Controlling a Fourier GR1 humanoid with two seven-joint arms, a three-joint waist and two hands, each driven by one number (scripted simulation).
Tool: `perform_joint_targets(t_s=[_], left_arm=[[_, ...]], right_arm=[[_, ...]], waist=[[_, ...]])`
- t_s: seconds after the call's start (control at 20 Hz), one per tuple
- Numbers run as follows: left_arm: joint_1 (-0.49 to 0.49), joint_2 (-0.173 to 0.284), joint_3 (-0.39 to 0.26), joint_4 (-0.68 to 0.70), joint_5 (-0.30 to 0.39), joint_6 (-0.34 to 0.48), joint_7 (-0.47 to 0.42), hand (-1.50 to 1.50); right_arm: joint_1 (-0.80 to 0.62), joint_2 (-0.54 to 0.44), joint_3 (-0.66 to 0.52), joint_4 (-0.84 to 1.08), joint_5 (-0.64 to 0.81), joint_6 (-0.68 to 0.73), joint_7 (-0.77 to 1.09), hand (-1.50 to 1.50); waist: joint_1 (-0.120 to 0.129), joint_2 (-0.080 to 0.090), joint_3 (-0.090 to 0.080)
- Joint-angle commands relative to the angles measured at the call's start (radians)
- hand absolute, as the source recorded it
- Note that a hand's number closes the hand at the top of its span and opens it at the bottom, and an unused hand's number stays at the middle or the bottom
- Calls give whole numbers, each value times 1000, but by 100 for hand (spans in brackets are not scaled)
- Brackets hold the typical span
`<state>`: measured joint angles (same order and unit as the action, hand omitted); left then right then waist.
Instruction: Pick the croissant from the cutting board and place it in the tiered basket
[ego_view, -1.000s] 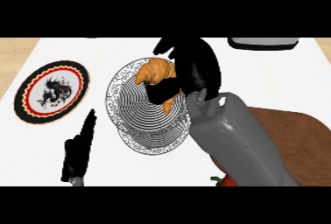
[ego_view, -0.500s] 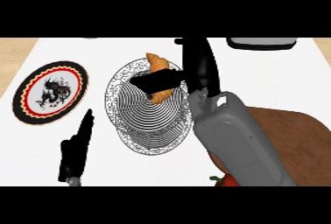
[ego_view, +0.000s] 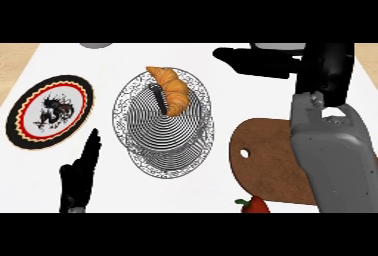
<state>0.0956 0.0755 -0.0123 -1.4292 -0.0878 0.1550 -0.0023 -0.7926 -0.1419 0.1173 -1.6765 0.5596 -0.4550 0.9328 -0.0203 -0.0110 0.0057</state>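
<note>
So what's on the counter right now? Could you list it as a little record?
croissant: lying in the top of the basket
right hand: open, holding nothing, right of the basket
left hand: open, resting at lower left, fingers up
cutting board: brown, bare, partly under the right forearm
plate: left of the basket, patterned
red item: at the bottom edge, cannot identify

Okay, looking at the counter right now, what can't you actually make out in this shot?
- Red item, head view: cut off at the lower edge, beside the cutting board; identity unclear.
- Grey objects at the top, and: only slivers show.
- Cutting board's right part: hidden under the right forearm.
</note>
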Motion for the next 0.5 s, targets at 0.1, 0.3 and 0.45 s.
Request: perform_joint_targets(t_s=[0.1, 0.3, 0.45], left_arm=[[41, -17, -9, -17, -5, 17, 32, 0], [17, -5, 14, 28, 11, 0, 23, 0], [82, -32, -25, -9, -17, 22, 9, 0]], right_arm=[[192, -200, -219, -263, -141, 112, 60, -150], [378, -287, -378, -440, -356, 208, 37, -150], [454, -369, -550, -458, -535, 299, 16, -150]], waist=[[-21, 1, -4], [-31, 2, -4], [-26, 2, -3]])
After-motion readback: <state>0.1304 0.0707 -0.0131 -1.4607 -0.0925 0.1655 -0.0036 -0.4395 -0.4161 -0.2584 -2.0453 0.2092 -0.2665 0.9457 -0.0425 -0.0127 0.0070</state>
